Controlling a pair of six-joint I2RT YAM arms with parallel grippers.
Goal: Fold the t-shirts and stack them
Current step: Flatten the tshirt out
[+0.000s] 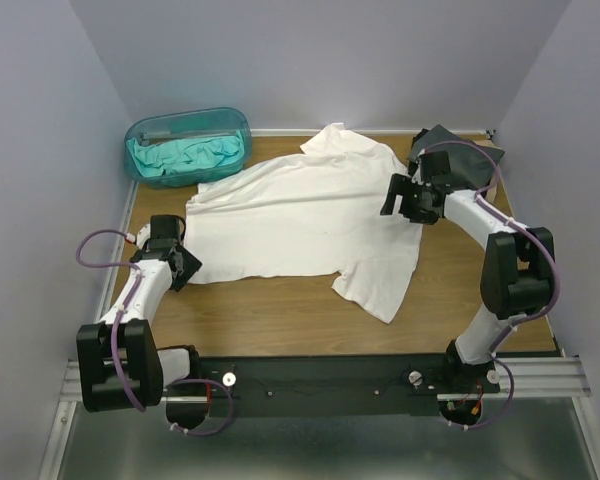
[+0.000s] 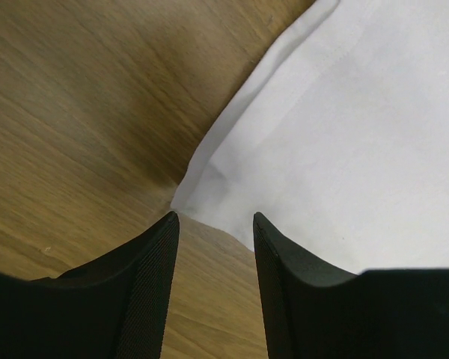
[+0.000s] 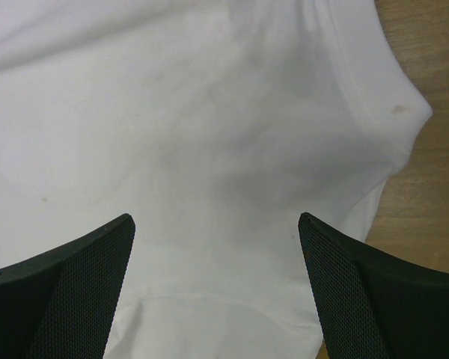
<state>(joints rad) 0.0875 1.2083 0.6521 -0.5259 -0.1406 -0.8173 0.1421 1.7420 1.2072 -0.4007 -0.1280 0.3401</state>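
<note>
Your left fingers [image 2: 146,284], released, face the white t-shirt [image 1: 300,220] corner; right fingers [image 3: 75,292], also released, hover over its opposite end.

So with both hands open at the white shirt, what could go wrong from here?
The left hand lines up with only the very corner of the white t-shirt; closing there could catch a sliver that slips out. The right hand is over flat cloth, not an edge, so a pinch may bunch it or grab both layers. Its arm is close to the dark folded shirt and could nudge it.
</note>
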